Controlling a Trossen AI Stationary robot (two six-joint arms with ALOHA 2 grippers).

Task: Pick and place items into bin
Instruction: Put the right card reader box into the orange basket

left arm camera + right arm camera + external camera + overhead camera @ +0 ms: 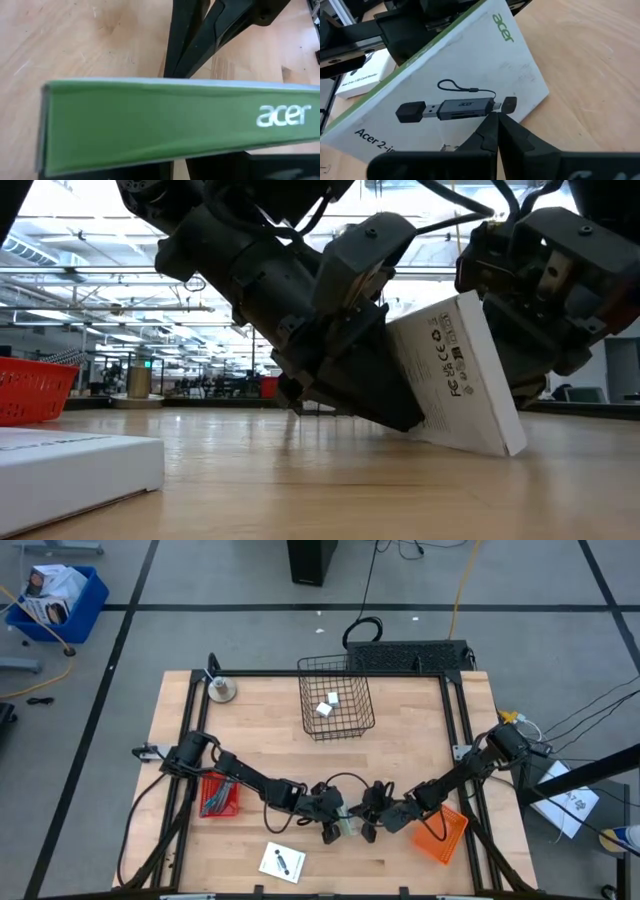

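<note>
Both grippers meet mid-table: the left gripper [335,827] clamps a tilted white Acer box [458,375], one corner touching the table [300,480], while the right gripper [495,131] presses closed-fingered against its face.

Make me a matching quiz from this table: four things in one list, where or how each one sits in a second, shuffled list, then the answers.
Things:
1. Acer box
2. small white blocks
3. white box with black marks
4. orange tray

Places:
A. inside the wire basket
B. at the table's right side
C. tilted, one edge on the table
D. lying flat by the table's front edge

Pairs: 1-C, 2-A, 3-D, 4-B
</note>
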